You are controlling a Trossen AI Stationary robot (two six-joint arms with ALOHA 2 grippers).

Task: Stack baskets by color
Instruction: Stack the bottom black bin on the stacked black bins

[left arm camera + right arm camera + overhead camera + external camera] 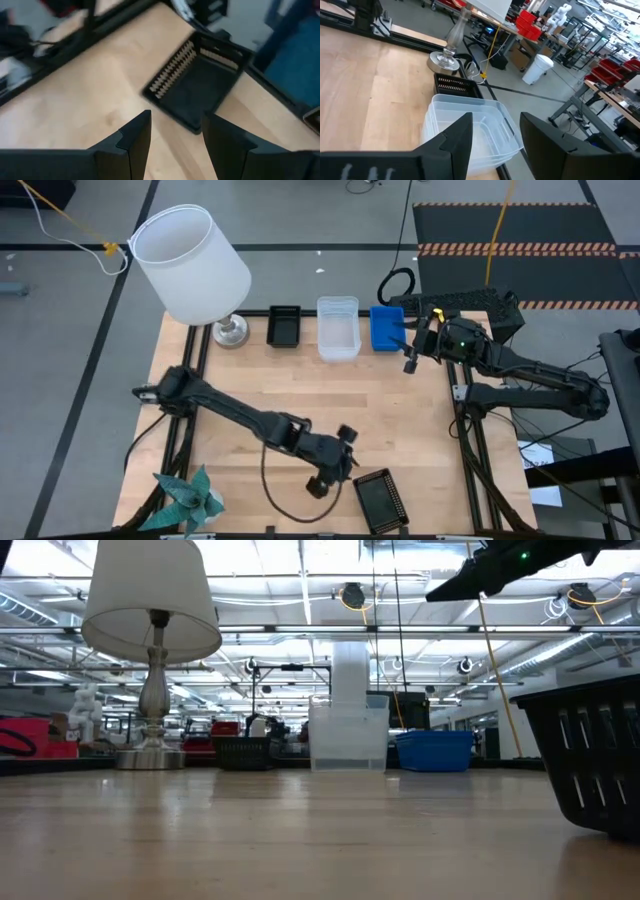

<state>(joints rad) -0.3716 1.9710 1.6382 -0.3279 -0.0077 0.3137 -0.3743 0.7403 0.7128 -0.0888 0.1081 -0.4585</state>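
A black basket (pixel 380 500) lies at the counter's (pixel 300 395) near edge, just beside the left pincer (pixel 335 465), spread and empty. The right pincer (pixel 412 345), also spread, hovers over the blue baskets (pixel 386 328); clear baskets (pixel 337 327), seemingly nested, and another black basket (pixel 284 325) line the far edge.

You had bare wood across the table's (pixel 330 405) middle. The back edge was blocked by the lamp (pixel 195 265), a black basket (pixel 284 326), the clear baskets (pixel 338 328) and the blue baskets (pixel 386 327); another black basket (pixel 380 500) stood at the front edge.
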